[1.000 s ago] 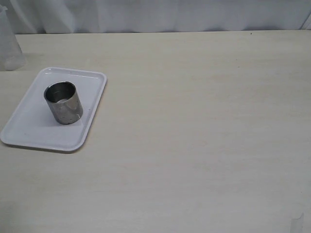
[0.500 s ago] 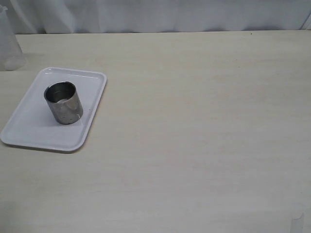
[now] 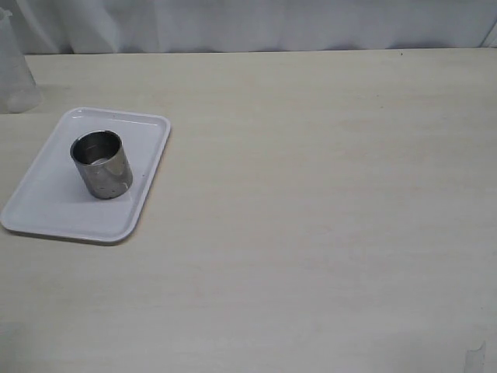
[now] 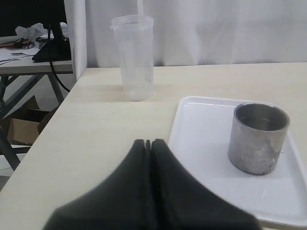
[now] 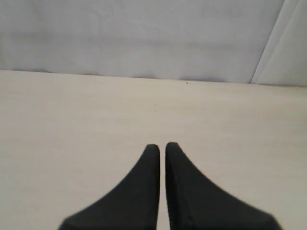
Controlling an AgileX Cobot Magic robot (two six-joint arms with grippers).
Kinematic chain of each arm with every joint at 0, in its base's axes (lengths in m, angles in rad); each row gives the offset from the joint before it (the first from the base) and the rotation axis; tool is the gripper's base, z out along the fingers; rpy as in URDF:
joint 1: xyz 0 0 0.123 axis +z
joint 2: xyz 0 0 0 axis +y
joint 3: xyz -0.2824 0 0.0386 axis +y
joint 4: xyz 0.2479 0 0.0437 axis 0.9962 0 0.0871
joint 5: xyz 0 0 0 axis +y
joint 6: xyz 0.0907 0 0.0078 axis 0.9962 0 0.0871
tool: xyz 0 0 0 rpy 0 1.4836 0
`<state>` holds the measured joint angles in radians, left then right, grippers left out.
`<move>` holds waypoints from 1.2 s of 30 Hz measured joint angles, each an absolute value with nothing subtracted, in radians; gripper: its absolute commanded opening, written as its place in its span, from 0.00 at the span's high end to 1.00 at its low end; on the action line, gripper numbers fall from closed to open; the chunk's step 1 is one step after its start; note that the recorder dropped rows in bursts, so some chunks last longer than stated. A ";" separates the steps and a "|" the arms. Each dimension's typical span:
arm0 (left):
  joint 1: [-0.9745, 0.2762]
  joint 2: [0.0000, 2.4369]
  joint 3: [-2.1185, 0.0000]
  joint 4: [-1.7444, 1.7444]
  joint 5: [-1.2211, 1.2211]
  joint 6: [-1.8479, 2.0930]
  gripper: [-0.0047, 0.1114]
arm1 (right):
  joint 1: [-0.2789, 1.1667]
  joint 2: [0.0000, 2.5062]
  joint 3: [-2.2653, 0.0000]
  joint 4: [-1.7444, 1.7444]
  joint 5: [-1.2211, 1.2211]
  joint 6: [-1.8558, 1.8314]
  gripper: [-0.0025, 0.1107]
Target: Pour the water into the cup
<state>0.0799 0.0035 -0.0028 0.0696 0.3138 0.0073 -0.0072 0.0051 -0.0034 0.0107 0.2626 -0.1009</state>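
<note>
Pale wood-grain bench (image 3: 311, 194) is filling most of the exterior view, with a white curtain (image 3: 256, 23) hanging behind its far edge. On the left side of that view a white rectangular tray (image 3: 46, 210) is lying flat on the bench, and the steel cup (image 3: 101, 165) is standing upright on it near the middle, its open mouth facing up. A taller see-through plastic beaker (image 3: 14, 74) is standing on the bare bench beyond the tray's far corner, apart from it and cut off by the picture's edge (whether any water is sitting in it I cannot tell; it is too faint).

The left gripper (image 4: 148, 143) is pointing across the bench toward the beaker, with the tray and cup off to one side of it. Its two black fingers are pressing together and holding nothing. The right gripper (image 5: 162, 146) is facing bare bench and curtain, well away from the cup. It is narrow, showing only a thin slit between its fingers, and gripping nothing.
</note>
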 measured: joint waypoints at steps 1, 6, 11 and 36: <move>0.080 0.004 -0.003 0.070 0.314 0.007 0.96 | -0.007 0.005 -0.003 0.000 0.280 -0.088 0.94; 0.080 0.004 -0.003 0.070 0.314 0.007 0.96 | -0.007 0.005 -0.003 -0.028 0.331 -0.048 0.94; 0.080 0.004 -0.003 0.070 0.314 0.007 0.96 | -0.007 0.005 -0.003 -0.030 0.339 -0.060 0.94; 0.070 0.004 -0.003 0.070 0.314 0.007 0.96 | -0.007 0.005 -0.003 -0.030 0.342 -0.060 0.94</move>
